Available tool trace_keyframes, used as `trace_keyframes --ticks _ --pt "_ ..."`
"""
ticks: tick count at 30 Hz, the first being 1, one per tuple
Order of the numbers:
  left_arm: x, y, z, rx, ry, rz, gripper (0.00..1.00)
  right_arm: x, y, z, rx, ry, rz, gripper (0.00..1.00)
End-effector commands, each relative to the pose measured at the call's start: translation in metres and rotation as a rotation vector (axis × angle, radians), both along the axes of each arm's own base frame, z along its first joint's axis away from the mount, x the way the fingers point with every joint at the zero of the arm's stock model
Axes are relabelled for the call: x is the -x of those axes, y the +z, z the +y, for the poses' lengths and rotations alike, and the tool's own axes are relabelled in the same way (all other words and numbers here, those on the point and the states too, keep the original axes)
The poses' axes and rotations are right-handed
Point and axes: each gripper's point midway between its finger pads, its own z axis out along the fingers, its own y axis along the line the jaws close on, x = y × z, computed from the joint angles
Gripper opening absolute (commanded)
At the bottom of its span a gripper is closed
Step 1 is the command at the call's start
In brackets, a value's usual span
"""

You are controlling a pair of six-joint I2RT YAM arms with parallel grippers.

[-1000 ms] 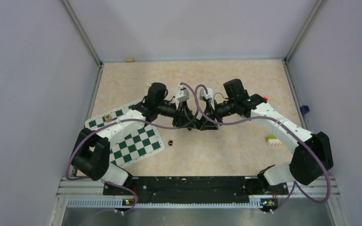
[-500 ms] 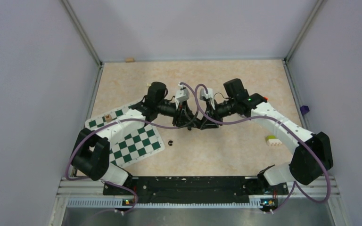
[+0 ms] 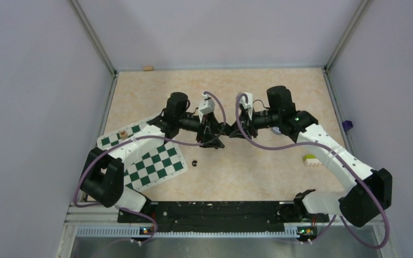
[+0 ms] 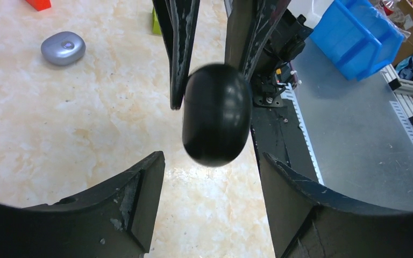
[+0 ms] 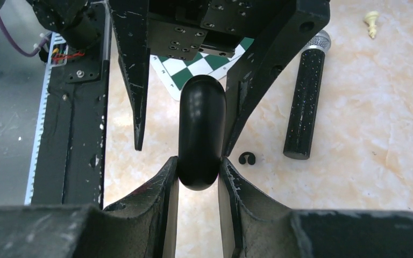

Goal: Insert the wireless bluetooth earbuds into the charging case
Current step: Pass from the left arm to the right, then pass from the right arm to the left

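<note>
Well, over on the left a green-and-white chessboard mat (image 3: 153, 161) lies flat on the pale marbled table (image 3: 258, 172). A small cream chess piece (image 5: 372, 22) rests on the bare tabletop away from it. Just off the mat's right edge sits a tiny black curled bit (image 3: 194, 162); whether it is an earbud I cannot tell. The two arms meet over the middle of the table. The left gripper (image 4: 211, 164) has its fingers spread wide, one on each side of the charging case (image 4: 216, 113), a smooth black pod held up off the table. The right gripper (image 5: 198, 164) pinches that case between its fingertips from the opposite side. Near them a black microphone (image 5: 306, 97) with a silver mesh head lies on the table. Further right a closed grey pod (image 4: 63, 48) rests on the tabletop, and beyond the right arm a green-and-cream block (image 3: 312, 160) sits alone
</note>
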Motion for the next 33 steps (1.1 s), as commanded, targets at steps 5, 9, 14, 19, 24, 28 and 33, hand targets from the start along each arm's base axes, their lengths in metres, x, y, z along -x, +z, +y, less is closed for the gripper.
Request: trace_keyframes --ticks 5,9,14,19,24,28,33 --pt "-0.005 0.030 -0.002 0.068 0.007 -0.054 0.64 -0.011 -0.011 0.007 -0.027 -0.014 0.043 0.09" --pt "-0.004 0.032 -0.002 0.071 0.010 -0.043 0.60 -0.009 -0.012 0.007 -0.028 -0.003 0.047 0.09" --pt "-0.005 0.036 -0.002 0.081 0.013 -0.034 0.53 -0.010 -0.015 0.007 -0.025 -0.008 0.046 0.09" --pt "-0.007 0.036 -0.001 0.081 0.024 -0.030 0.47 -0.010 -0.018 0.007 -0.020 -0.008 0.053 0.09" --pt "-0.007 0.035 -0.001 0.081 0.027 -0.027 0.47 -0.011 -0.020 0.007 -0.019 -0.006 0.057 0.09" --pt "-0.009 0.035 -0.002 0.080 0.030 -0.028 0.42 -0.009 -0.020 0.008 -0.020 -0.001 0.059 0.09" --pt "-0.010 0.033 -0.002 0.077 0.033 -0.026 0.27 -0.008 -0.020 0.009 -0.019 0.005 0.060 0.09"
